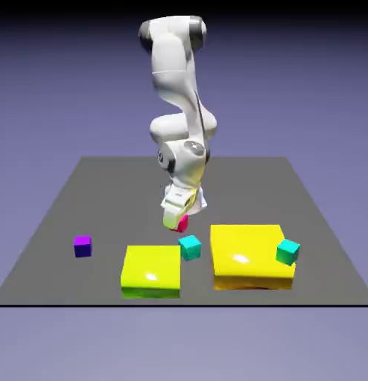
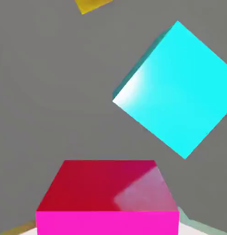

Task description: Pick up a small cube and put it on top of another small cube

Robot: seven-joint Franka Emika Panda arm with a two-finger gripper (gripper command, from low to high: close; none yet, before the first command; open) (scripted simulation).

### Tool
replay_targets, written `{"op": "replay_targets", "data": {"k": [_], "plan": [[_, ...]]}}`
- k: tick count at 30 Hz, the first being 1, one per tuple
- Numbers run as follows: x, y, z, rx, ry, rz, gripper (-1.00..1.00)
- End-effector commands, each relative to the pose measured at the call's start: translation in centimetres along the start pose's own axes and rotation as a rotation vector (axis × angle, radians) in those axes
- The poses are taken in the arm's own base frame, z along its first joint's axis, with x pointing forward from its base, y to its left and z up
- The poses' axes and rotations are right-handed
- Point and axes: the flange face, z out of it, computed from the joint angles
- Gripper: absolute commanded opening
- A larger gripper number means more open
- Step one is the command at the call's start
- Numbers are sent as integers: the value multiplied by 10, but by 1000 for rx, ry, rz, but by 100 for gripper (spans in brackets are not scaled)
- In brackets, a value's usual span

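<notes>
Carry step: gripper [image 1: 176,220] clenched on tiny crimson cube [image 2: 107,197], lifted; next needs centring over nearby small teal cube [image 2: 176,89] w/ gentle lowering.

You have a dark grey table [image 1: 97,193]. On it lie a purple cube [image 1: 83,245], a low yellow block [image 1: 150,271], a teal cube [image 1: 190,247] just beside that block's corner, and a larger yellow block [image 1: 246,255]. The red cube [image 1: 182,222] may be just clear of the surface.
</notes>
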Motion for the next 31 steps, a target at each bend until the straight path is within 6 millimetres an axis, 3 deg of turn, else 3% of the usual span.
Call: {"op": "replay_targets", "data": {"k": [1,4,8,14,16,17,22,23,24,25,30,31], "plan": [[5,21,0,4,-14,62,-100],[14,85,0,20,-55,246,-100],[7,170,1,51,-95,484,-100],[-34,291,0,109,-117,820,-100],[-51,323,-1,126,-112,910,-100],[-51,323,-1,126,-112,910,-100],[-51,313,64,126,-112,909,-100],[-51,312,68,126,-112,910,-100],[-51,312,68,126,-112,910,100],[-51,312,68,126,-112,910,100],[-51,323,2,126,-112,909,100],[-51,323,-1,126,-112,910,100]]}}
